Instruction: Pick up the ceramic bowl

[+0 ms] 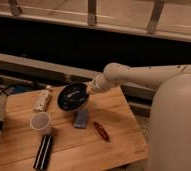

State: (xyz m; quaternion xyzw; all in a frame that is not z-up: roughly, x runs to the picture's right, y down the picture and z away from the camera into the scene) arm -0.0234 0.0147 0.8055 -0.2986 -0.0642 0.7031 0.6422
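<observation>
The ceramic bowl [71,96], round and glossy black, is tilted with its inside facing the camera, just above the back middle of the wooden table [116,117]. My gripper [88,90] reaches in from the right at the end of the white arm [139,76] and is shut on the bowl's right rim. The fingers are mostly hidden behind the rim.
A white bottle [42,100] lies left of the bowl. A pale plastic cup [40,121] stands at front left. A blue-grey block [80,118] lies right under the bowl, a red object [101,131] to its right, a black bar [43,151] at the front.
</observation>
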